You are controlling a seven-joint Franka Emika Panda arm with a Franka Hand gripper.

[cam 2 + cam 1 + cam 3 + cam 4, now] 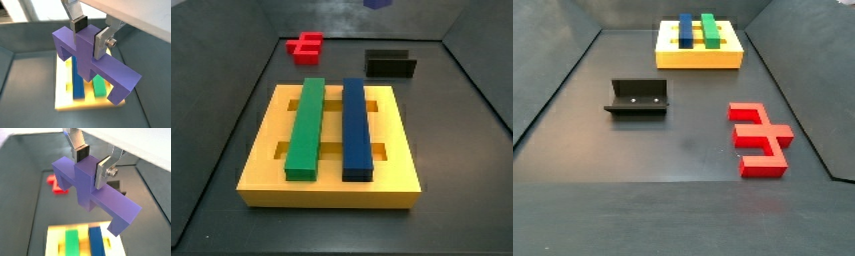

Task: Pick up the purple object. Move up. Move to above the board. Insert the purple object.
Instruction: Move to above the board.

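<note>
The purple object (pixel 107 200) (pixel 113 70) hangs in the air, crossbar slanted and legs pointing down. My gripper (pixel 92 164) (pixel 90 35) is shut on its central post, with one silver finger on each side. The yellow board (pixel 61 95) (pixel 57 240) lies below the piece in both wrist views. In both side views the board (pixel 331 185) (pixel 700 58) rests on the floor, with a green bar (pixel 307 125) and a dark-blue bar (pixel 356 125) lying in its slots. Only a small tip of the purple object (pixel 376 3) shows in a side view; the gripper is out of both.
A red block (pixel 305 45) (pixel 760 138) (pixel 57 185) lies on the grey floor apart from the board. The black fixture (pixel 392 65) (pixel 637 98) stands off to one side of the red block. Dark sloping walls enclose the floor.
</note>
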